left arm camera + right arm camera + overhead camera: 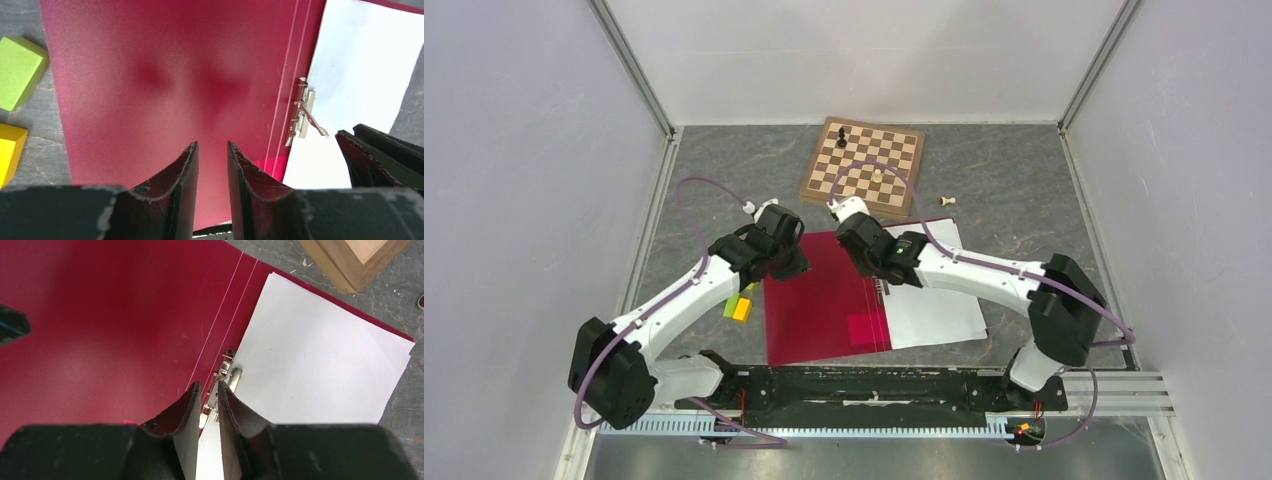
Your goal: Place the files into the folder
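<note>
Fingers of both arms hang over the open folder (819, 300) in the top view. The left gripper (789, 262) is above its far left corner and the right gripper (856, 250) is above the spine. The folder lies flat on the table (1024, 190), with bare red cover on the left and the files (934, 305) lying on its right half. A chessboard (864, 165) sits just beyond it. A green block (731, 303) and a yellow block (743, 312) lie beside the folder's left edge.

From the left wrist, the left gripper's fingers stand a narrow gap apart with nothing between them, over the red cover. The metal clip (302, 112) sits at the spine, on the inner edge of the white sheets.

From the right wrist, the right gripper's fingers are nearly together well above the clip. They aren't pinching any part of it.
</note>
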`<state>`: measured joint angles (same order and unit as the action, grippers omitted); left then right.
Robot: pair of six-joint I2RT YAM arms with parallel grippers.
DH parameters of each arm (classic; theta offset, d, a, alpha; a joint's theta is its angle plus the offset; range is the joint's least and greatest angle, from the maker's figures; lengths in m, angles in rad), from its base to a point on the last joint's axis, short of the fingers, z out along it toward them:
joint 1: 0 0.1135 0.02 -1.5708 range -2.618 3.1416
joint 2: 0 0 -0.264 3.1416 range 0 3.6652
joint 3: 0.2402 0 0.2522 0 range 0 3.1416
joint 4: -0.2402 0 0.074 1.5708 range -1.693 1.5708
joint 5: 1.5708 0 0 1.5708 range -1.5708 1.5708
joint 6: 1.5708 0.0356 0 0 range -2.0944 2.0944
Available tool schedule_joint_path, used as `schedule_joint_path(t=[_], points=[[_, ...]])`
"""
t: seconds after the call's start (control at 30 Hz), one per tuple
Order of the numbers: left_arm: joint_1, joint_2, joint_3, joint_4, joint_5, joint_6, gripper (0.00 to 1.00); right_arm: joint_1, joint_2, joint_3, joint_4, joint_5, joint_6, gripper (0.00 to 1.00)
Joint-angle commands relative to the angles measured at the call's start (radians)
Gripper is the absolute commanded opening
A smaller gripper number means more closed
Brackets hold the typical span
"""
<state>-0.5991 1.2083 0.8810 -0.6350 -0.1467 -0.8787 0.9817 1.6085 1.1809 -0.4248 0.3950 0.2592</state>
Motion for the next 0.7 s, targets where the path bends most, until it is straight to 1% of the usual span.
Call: schedule_joint_path(t=[0.0,0.13,0.37,0.67], points=[[0.02,-0.005,-0.042,0.004,0.037,0.052,0.34,0.031,0.082,0.098,-0.106,0.05,-0.044,0.2],[0.022,0.006,-0.095,0.035,0.067,0.038,0.32,0.061,0.126,0.14,-0.16,0.12,-0.043,0.18],[0.021,0.035,-0.194,0.117,0.116,0.038,0.27,0.083,0.152,0.159,-0.19,0.187,-0.045,0.17],[0.021,0.034,-0.253,0.144,0.118,0.032,0.26,0.097,0.173,0.156,-0.198,0.185,-0.051,0.15]])
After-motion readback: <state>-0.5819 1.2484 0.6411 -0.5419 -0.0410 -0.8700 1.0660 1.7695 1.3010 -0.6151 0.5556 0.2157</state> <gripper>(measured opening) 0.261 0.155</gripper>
